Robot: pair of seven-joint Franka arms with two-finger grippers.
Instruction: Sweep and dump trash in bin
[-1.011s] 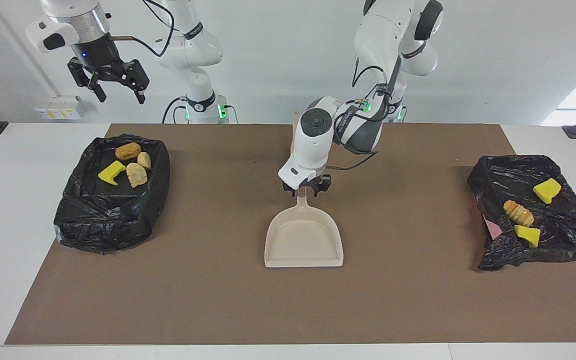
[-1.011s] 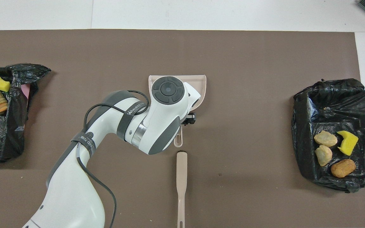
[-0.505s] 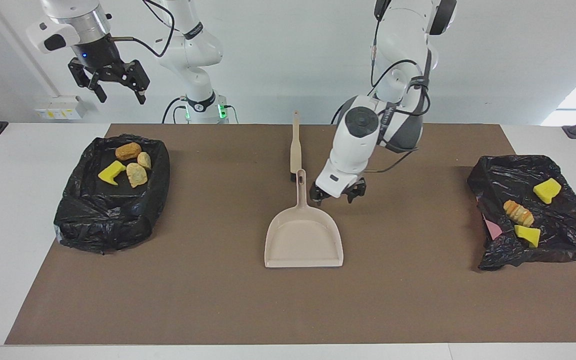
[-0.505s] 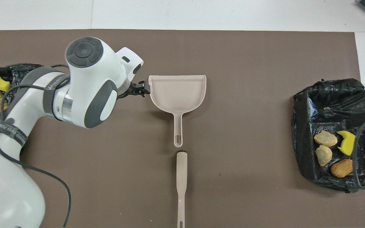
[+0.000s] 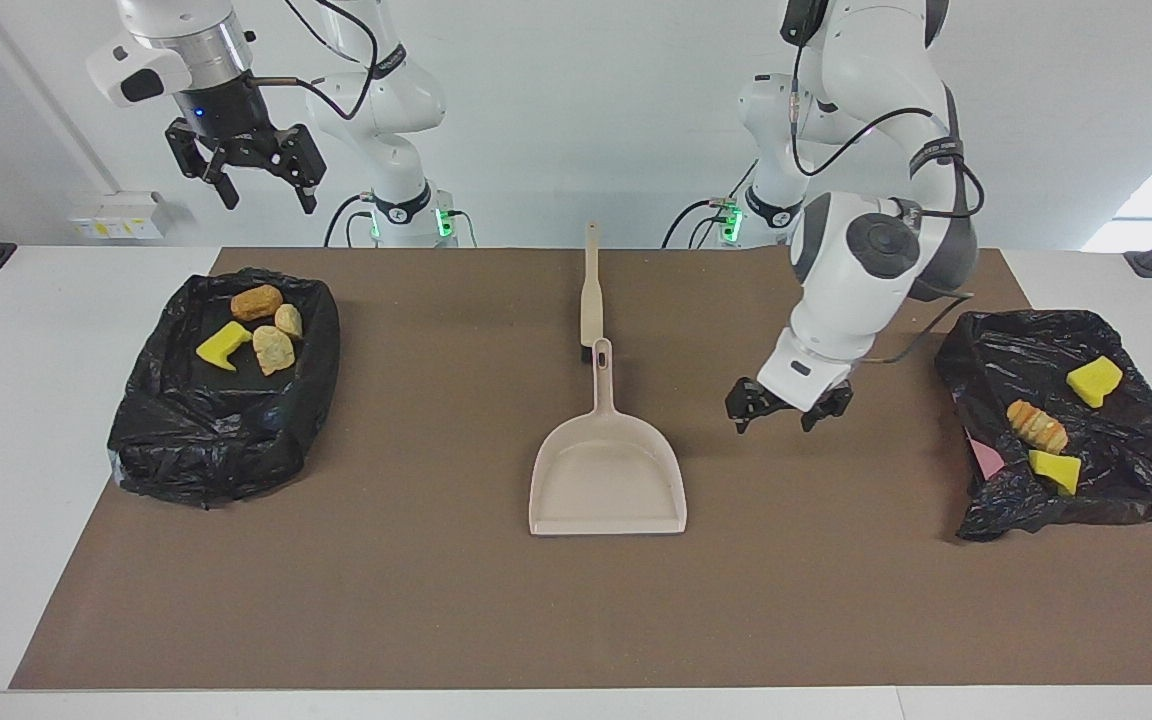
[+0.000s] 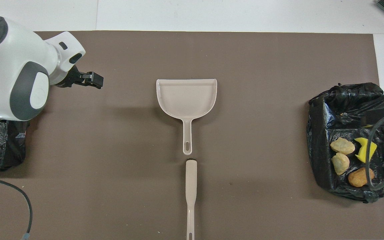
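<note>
Seven small pieces of trash already lie in black-lined bins, so the relation you need to weigh is how the tools lie from the jaws.

From the facing view, four pieces (image 5: 258,325) sit in the black-bag-lined bin (image 5: 226,420) at the right arm's end of the surface, and three pieces (image 5: 1051,425) sit on the crumpled black-bag-lined bin (image 5: 1086,470) at the left arm's end. Your left gripper (image 5: 786,412) hangs well above bare brown mat (image 5: 436,600), jaws spread and holding nothing, between the beige plastic dustpan (image 5: 608,480) and that bin. The dustpan's handle points toward the robots, and the beige long-handled brush (image 5: 591,295) lies in line with it, nearer the robots, its head almost at the handle's tip. Your right gripper (image 5: 246,160) waits high over its bin's end, jaws spread, empty.

From the overhead view, the same line shows plainly: dustpan (image 6: 186,100) and brush (image 6: 191,196) share one long axis running straight away from the robots down the middle of the surface. The left gripper (image 6: 90,79) is level with the pan's mouth, well apart from it. I see no loose piece on the mat, so I judge the sweeping finished; if you want either tool again, the left arm is the closer one.
</note>
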